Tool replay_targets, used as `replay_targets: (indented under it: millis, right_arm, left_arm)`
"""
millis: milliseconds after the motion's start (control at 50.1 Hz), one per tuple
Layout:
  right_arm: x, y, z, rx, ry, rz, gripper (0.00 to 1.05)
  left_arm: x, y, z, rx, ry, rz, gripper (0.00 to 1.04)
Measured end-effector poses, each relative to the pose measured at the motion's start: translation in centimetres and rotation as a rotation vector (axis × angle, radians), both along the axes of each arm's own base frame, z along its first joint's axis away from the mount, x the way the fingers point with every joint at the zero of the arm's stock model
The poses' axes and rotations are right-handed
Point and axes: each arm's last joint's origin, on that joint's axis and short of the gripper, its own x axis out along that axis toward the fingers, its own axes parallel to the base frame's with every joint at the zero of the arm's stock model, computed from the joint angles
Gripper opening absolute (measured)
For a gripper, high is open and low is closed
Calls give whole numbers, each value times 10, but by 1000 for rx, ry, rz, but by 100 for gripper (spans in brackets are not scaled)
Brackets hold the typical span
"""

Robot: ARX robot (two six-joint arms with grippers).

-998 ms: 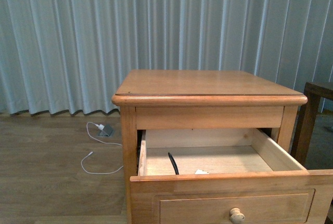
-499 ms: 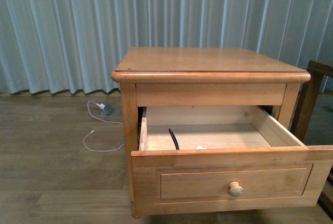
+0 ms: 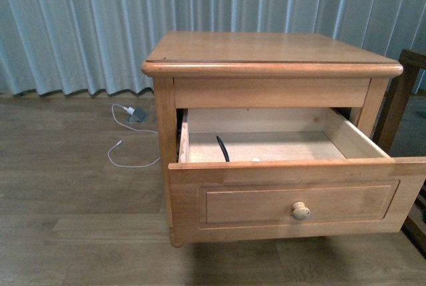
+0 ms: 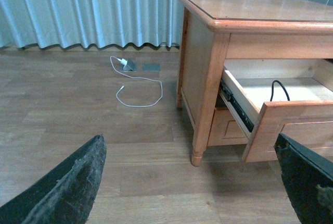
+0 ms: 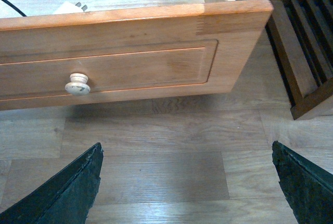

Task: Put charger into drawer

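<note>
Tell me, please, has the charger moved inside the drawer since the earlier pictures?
No. The charger's cable still rises near the drawer's left wall; only the camera shifted.

The honey-toned light-wood drawer (image 3: 346,181) with its recessed panel front shows fine straight grain. Its round wooden knob (image 5: 77,84), just ahead of the right gripper (image 5: 187,148), is paler cream. The gripper's fingers (image 5: 67,193) are matte black. Inside the drawer, the small white rectangular charger (image 5: 68,8) trails a black cable. The plank floor (image 3: 80,233) is brown wood-grain, and the pleated curtain (image 3: 80,26) is pale blue-grey with vertical folds.
</note>
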Motion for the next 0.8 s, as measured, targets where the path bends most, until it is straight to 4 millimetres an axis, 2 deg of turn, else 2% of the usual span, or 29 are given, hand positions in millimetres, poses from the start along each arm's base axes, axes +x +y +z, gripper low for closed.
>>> replay_targets:
  millis: [259, 439, 639, 798]
  right_arm:
    - [66, 31, -26, -7, 81, 50, 97]
    - [102, 47, -41, -12, 97, 50, 97]
    - [135, 56, -55, -19, 96, 21, 97]
    - [160, 57, -55, -5, 54, -28, 97]
  left_arm:
    - [0, 0, 0, 0, 0, 0, 99]
    - [0, 0, 0, 0, 0, 0, 99]
    - [0, 0, 0, 0, 0, 0, 99]
    - [0, 0, 0, 0, 0, 0, 99]
